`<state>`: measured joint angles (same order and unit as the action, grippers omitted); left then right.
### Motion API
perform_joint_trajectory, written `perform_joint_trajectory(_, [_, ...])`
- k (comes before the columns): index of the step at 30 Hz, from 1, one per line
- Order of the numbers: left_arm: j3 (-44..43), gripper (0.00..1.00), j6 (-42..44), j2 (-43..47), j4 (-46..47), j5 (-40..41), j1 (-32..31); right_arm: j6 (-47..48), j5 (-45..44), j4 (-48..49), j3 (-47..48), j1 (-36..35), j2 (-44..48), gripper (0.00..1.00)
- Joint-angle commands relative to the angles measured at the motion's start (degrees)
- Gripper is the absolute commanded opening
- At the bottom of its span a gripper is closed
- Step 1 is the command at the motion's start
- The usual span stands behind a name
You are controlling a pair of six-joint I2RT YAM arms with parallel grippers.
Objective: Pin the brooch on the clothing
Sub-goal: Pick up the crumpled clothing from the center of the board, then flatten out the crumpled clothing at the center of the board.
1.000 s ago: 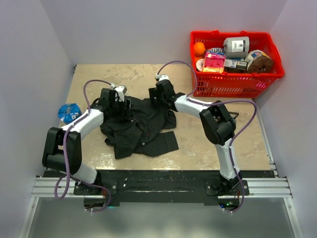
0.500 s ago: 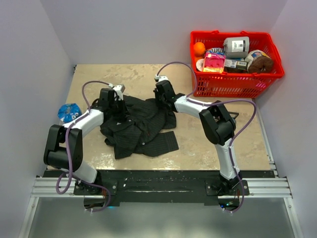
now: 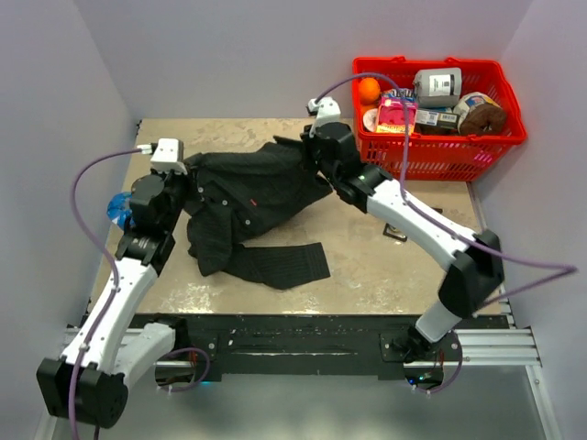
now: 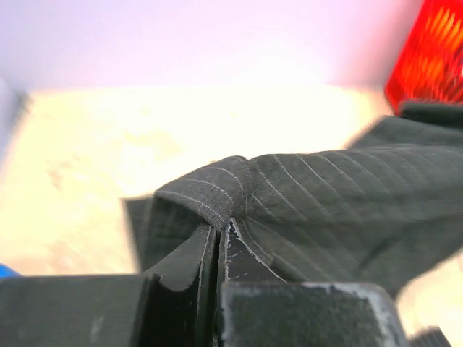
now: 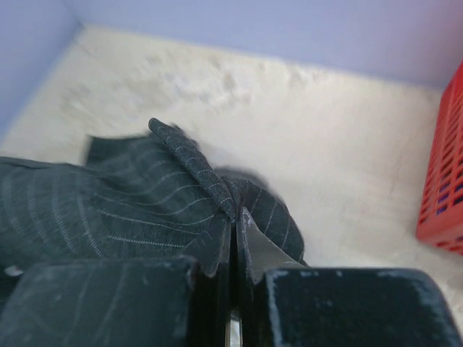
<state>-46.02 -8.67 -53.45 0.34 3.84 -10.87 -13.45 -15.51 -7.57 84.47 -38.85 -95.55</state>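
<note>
Two grips: left end effector (image 4: 223, 230) and right end effector (image 5: 233, 218) pinched shut on folds of the pinstriped shirt (image 3: 252, 194), stretched across centre frame over the counter (image 3: 376, 261). Risk: thin fabric slipping free, or tearing under further pull.

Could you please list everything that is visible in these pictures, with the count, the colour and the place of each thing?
shirt: one, dark charcoal with pinstripes, middle of the table, stretched between both grippers
basket: one, red, far right of the scene
orange ball: one, orange, in the basket, far left corner
grey container: one, grey, in the basket, at the back
pink packet: one, pink, in the basket, left part
brown round thing: one, brown, in the basket, right part
blue object: one, blue, left edge of the table, partly hidden behind the left arm
table: one, beige
left gripper: one, black, shut on the shirt's left end
right gripper: one, black, shut on the shirt's right end
</note>
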Motion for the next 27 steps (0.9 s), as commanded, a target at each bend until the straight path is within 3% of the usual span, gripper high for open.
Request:
perform_joint_trajectory(1, [-1.16, 0.0, 6.73, 5.98, 6.51, 7.49, 0.5, 6.41, -11.19, 2.47, -0.62, -5.96, 9.66, 0.0])
perform_joint_trajectory(4, [-4.94, 0.0, 10.84, 9.59, 7.48, 9.08, 0.5, 8.09, -14.37, 3.7, 0.0, -9.48, 14.94, 0.0])
perform_joint_trajectory(12, [-18.13, 0.0, 14.29, 12.14, 9.15, 5.84, 0.5, 10.55, -11.57, 7.31, 3.24, -12.74, 25.92, 0.0])
perform_joint_trajectory(20, [-30.52, 0.0, 13.76, 8.98, 10.56, -1.72, 0.5, 11.43, -4.98, 12.13, 5.1, -13.18, 30.94, 0.0])
perform_joint_trajectory(27, [-40.81, 0.0, 9.63, 0.55, 6.96, -5.77, 0.59, 10.82, -5.4, 18.03, 2.81, -13.18, 32.45, 0.0])
